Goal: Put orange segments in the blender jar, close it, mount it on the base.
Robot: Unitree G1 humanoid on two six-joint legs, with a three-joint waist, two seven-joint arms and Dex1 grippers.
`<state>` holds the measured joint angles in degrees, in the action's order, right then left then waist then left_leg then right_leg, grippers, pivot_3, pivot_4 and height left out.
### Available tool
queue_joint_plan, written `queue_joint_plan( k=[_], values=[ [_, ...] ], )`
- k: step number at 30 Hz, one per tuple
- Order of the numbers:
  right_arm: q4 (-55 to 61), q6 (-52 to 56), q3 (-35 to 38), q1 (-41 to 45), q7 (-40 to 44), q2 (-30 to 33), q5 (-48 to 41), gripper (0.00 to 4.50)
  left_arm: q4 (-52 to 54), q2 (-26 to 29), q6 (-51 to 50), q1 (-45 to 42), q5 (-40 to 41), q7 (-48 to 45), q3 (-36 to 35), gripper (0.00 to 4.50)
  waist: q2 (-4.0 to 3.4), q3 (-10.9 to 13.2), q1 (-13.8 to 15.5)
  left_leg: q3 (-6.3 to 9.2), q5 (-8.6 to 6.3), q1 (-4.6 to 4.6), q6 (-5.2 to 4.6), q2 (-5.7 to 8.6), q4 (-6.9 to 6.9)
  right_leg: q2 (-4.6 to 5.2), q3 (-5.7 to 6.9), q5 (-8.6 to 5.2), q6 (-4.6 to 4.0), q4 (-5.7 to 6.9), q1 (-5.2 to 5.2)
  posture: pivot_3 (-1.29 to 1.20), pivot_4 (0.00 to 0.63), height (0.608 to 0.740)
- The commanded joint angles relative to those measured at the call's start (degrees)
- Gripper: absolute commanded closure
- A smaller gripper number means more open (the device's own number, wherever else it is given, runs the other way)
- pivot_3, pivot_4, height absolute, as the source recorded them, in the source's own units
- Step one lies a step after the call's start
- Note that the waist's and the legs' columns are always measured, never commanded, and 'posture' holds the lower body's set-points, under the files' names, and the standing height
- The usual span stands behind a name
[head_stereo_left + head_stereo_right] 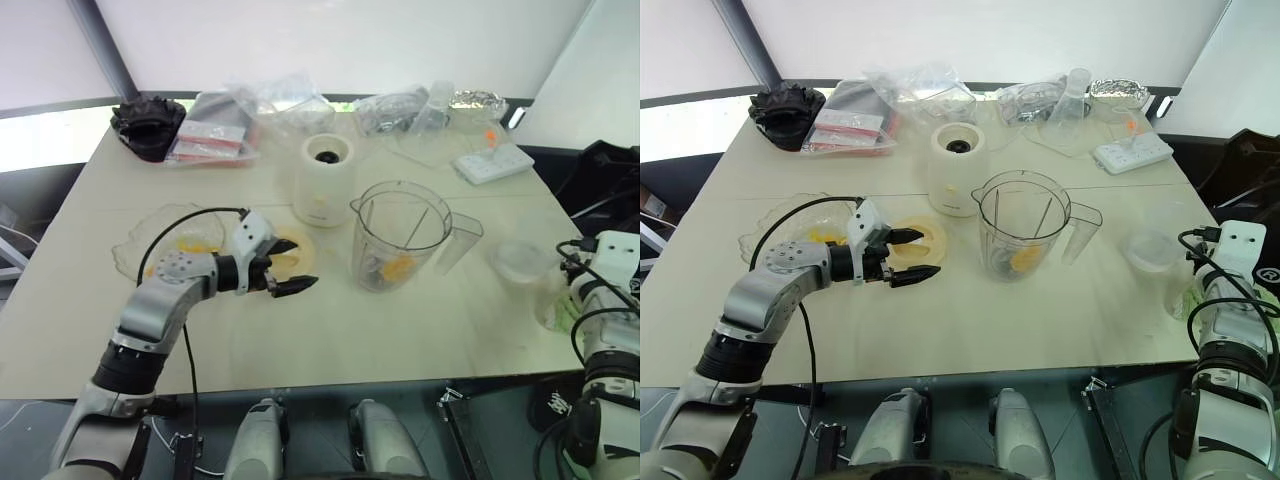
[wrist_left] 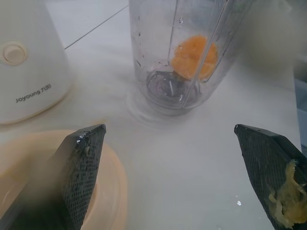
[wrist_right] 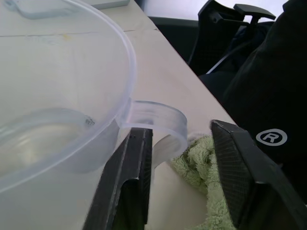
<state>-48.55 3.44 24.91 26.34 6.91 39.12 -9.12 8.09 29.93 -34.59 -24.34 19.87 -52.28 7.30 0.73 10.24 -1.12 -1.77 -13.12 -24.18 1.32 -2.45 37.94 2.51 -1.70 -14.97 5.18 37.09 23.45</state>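
Hovering left claw [image 1: 923,254] apart beside blender jar [image 1: 1020,228] | right claw [image 3: 184,165] half-apart astride cup handle [image 3: 158,125], table edge

- right gripper [image 3: 180,158] fingers cut off by frame bottom; clear cup [image 3: 57,91] cropped at top and side
- blender jar [image 2: 189,52] top cut off
- base [image 2: 29,62] partly cropped
- bagged items [image 1: 215,130] contents unreadable

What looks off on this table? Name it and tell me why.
Pulp is smeared on one of the left gripper's open fingers, seen in the left wrist view. The blender jar stands open with orange segments inside, its pale-yellow lid flat on the table beside the base.
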Motion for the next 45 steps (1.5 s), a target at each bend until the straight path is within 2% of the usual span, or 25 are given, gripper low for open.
queue_joint_plan(
  k=[1,3,6,8,9,25,37,45],
  values=[
    [1.5,-1.0,0.4,0.2,-0.3,0.2,-0.5,2.38,1.6,0.4,0.9,-0.7,0.2,0.0,-0.2,0.0,0.0,0.0,0.0,0.0,0.0,0.0,0.0,0.0,0.0,0.0,0.0,0.0,0.0,0.0,0.0,0.0,0.15,0.74],
    [1.8,-1.0,0.3,-0.2,-0.3,-0.1,-0.5,2.38,1.6,0.5,1.0,-0.8,0.1,0.0,-0.2,0.0,0.0,0.0,0.0,0.0,0.0,0.0,0.0,0.0,0.0,0.0,0.0,0.0,0.0,0.0,0.0,0.0,0.15,0.74],
    [2.1,-1.1,0.3,-0.4,-0.3,-0.3,-0.6,3.24,1.5,0.5,1.1,-0.8,0.1,0.1,-0.1,0.0,0.0,0.0,0.0,0.0,0.0,0.0,0.0,0.0,-0.01,0.0,0.0,0.0,0.0,0.0,0.01,0.0,0.15,0.74],
    [1.9,-1.0,0.4,-0.5,-0.7,-0.4,-0.6,4.26,1.6,0.5,1.2,-0.8,0.1,0.1,-0.1,0.0,0.0,0.0,0.0,0.0,0.0,0.0,0.0,0.0,-0.01,0.0,0.0,0.0,0.0,0.0,0.01,0.0,0.15,0.74],
    [1.9,-0.8,0.5,-0.5,-0.8,-0.4,-0.9,4.44,1.6,0.6,1.2,-0.8,0.1,0.1,-0.1,0.0,0.0,0.0,0.1,0.0,0.0,0.0,0.0,0.0,-0.01,0.01,0.0,0.0,0.0,-0.01,0.0,0.0,0.15,0.74],
    [5.2,0.3,2.0,-2.2,-2.3,-2.4,-3.6,4.44,1.5,0.7,1.4,-0.6,0.0,0.2,0.2,0.0,0.04,0.0,0.3,0.04,0.0,0.0,0.0,0.04,0.0,0.09,0.02,-0.01,0.0,-0.12,-0.09,0.0,0.15,0.74],
    [25.4,7.8,8.4,-5.7,-7.8,-13.0,-13.6,4.44,1.9,0.7,1.6,0.1,0.0,-0.1,0.2,0.0,0.02,0.0,-0.4,0.02,0.0,-0.01,0.0,-0.07,-0.06,0.03,0.01,0.0,0.0,-0.06,0.02,0.0,0.15,0.74],
    [35.6,13.0,8.4,-6.4,-8.9,-13.5,-14.9,4.44,1.3,0.2,2.5,-0.5,2.0,-1.1,-1.5,0.0,-0.03,0.0,-1.2,0.01,0.0,-0.01,0.0,-0.09,-0.24,0.03,-0.07,0.0,-0.01,-0.05,0.16,0.0,0.15,0.74]
  ],
)
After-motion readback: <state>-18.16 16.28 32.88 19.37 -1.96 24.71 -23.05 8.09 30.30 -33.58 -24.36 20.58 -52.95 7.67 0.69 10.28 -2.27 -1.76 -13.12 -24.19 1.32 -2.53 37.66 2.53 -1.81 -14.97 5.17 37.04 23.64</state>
